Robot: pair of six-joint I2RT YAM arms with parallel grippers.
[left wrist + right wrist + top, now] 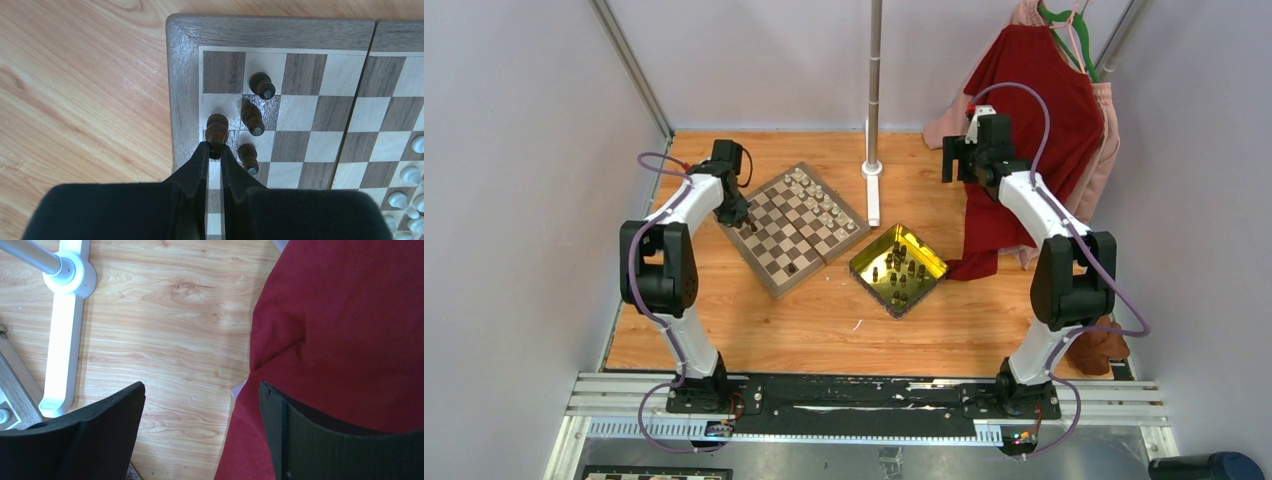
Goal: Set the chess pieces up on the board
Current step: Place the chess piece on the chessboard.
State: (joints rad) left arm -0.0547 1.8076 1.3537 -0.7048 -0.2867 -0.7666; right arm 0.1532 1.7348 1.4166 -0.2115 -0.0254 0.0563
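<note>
The board lies turned diagonally at the table's left of middle. My left gripper hovers over the board's left corner, shut on a dark brown chess piece pinched between its fingertips. Three more dark pieces stand on squares just to the right of it. Cream-white pieces line the board's far edge and show at the lower right of the left wrist view. My right gripper stands open and empty, raised at the back right, over bare wood and red cloth.
A shiny yellow tray right of the board holds several dark pieces. A white stand foot and its pole rise behind the board. Red and pink garments hang at the back right, draping onto the table.
</note>
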